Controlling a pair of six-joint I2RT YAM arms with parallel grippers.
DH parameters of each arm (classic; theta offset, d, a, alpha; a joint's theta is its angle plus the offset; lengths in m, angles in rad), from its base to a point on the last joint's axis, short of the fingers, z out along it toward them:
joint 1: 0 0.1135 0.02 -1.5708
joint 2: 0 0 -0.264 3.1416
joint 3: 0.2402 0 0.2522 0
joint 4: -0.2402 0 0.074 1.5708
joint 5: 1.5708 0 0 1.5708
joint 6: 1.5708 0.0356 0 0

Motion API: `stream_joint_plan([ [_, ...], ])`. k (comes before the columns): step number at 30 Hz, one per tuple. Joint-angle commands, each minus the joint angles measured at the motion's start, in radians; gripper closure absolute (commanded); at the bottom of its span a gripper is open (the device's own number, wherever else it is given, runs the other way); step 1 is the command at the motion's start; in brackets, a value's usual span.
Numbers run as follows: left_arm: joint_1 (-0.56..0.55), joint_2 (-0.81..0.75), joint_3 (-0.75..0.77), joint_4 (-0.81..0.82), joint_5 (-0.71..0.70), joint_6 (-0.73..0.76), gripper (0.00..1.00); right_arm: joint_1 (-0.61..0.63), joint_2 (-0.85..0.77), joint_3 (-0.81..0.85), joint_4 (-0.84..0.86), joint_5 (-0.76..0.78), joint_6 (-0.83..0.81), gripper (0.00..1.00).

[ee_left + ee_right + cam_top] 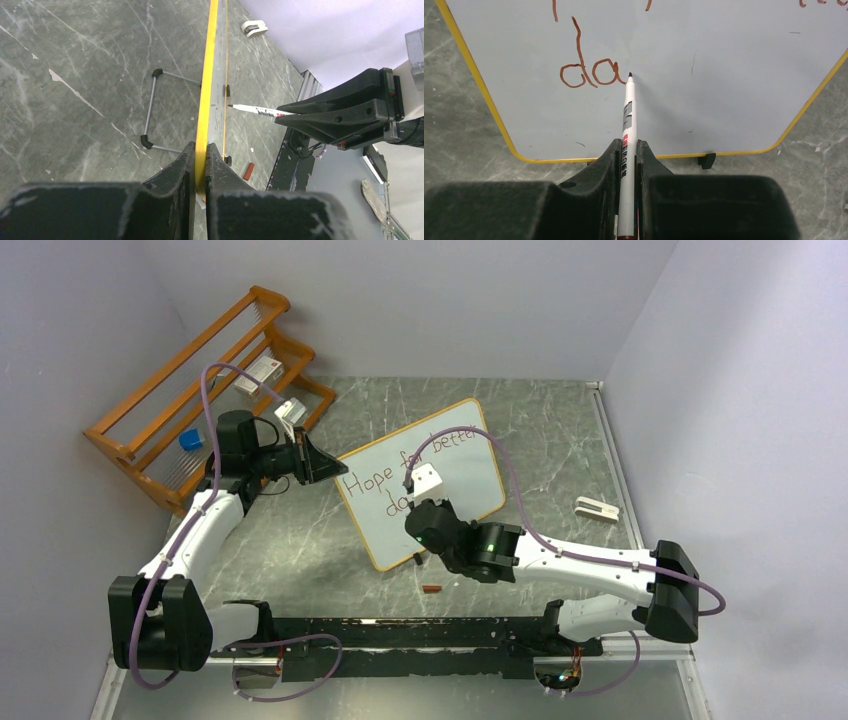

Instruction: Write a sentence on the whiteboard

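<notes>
The whiteboard [470, 480] stands tilted on the table, its rim yellow in the wrist views. The sentence [400, 472] reads "Hope for better" in the top row. Below it the letters "da" [586, 75] start a second row. My left gripper [201, 147] is shut on the whiteboard's rim [209, 75], at its upper left corner [335, 468]. My right gripper [627, 145] is shut on a white marker [628, 120], and the marker's tip is just off the board [724, 90], right of the "a". From the left wrist, the marker [250, 109] sticks out of the right gripper [280, 113] toward the board.
A red marker cap [431, 588] lies on the table below the board's front edge. A white eraser [597, 507] lies to the right. An orange wooden rack [200, 390] holding small items stands at the back left. The board's wire stand [150, 107] rests behind it.
</notes>
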State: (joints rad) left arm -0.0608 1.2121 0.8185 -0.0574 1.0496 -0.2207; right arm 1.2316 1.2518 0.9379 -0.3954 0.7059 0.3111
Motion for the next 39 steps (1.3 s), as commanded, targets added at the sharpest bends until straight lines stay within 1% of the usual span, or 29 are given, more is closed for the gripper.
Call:
stream_joint_plan([
  [1,-0.020,0.040,-0.028,-0.098,-0.091,0.072,0.95,-0.015,-0.008,0.003,0.044,0.011,-0.012,1.00],
  [13,-0.021,0.041,-0.027,-0.098,-0.091,0.070,0.95,-0.037,0.028,0.017,0.084,-0.017,-0.038,1.00],
  [29,-0.020,0.042,-0.025,-0.098,-0.092,0.071,0.95,-0.049,0.020,-0.014,-0.006,-0.024,0.010,1.00],
  [39,-0.021,0.043,-0.027,-0.098,-0.093,0.071,0.95,-0.050,0.005,-0.018,-0.025,-0.009,0.019,1.00],
])
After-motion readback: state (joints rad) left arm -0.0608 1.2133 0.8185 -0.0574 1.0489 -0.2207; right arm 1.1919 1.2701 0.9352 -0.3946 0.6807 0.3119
